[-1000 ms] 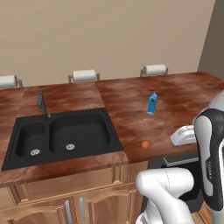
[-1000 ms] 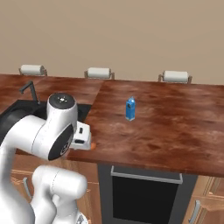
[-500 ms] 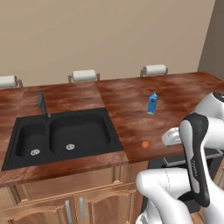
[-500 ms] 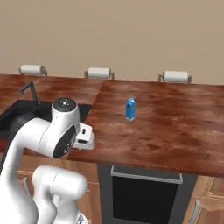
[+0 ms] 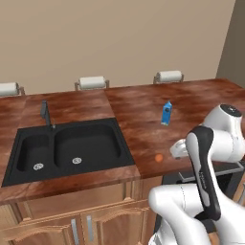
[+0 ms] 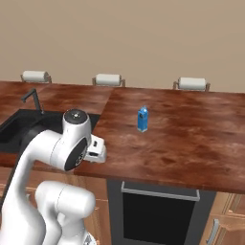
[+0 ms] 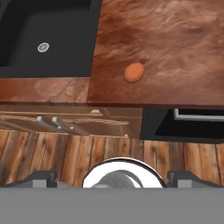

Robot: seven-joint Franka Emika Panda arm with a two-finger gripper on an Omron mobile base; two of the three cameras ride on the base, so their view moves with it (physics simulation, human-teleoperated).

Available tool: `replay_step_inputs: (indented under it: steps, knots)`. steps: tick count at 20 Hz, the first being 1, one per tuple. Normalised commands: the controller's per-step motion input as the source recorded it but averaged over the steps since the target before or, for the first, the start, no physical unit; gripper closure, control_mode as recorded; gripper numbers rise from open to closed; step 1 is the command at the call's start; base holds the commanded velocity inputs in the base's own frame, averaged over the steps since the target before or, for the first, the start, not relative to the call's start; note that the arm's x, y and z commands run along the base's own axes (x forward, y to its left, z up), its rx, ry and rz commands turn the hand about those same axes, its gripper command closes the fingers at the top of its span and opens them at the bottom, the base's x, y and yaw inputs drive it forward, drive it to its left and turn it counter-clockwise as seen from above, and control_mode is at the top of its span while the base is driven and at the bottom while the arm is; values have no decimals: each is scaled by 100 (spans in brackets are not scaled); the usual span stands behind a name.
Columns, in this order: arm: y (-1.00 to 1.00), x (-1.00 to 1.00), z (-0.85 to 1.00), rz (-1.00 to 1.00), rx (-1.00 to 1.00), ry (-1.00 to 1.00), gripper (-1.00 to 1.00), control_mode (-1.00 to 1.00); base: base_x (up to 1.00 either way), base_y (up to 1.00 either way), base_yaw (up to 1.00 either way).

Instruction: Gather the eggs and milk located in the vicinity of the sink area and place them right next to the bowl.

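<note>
Egg [image 7: 134, 72] lay at 12 o'clock above hand [image 7: 112, 178], loose on desk [image 7: 175, 39] near front edge. Judged light, fragile, roll-prone; best pinched gently across middle. Hand released, empty.

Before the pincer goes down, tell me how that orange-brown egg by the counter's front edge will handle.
The egg is a smooth oval lying loose on the flat counter, so it will probably roll if nudged. It sits close to the front edge, so a sideways push could send it off. It looks small and likely slippery; a centred grip seems safest.
</note>
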Motion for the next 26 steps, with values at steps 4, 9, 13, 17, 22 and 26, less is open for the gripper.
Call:
replay_step_inputs:
  steps: [4, 9, 13, 17, 22, 26]
  knots:
    - [0, 35, -29, -3, 0, 2, -100, -100, 0, 0, 0]
    - [0, 38, -30, -3, 0, 3, -100, -100, 0, 0, 0]
    - [0, 41, -26, -3, 0, 7, -100, -100, 0, 0, 0]
    - [0, 43, -27, -3, 0, 10, -100, -100, 0, 0, 0]
    - [0, 43, -30, -3, 0, 8, -100, -100, 0, 0, 0]
    - [0, 42, -33, -3, 0, 5, -100, -100, 0, 0, 0]
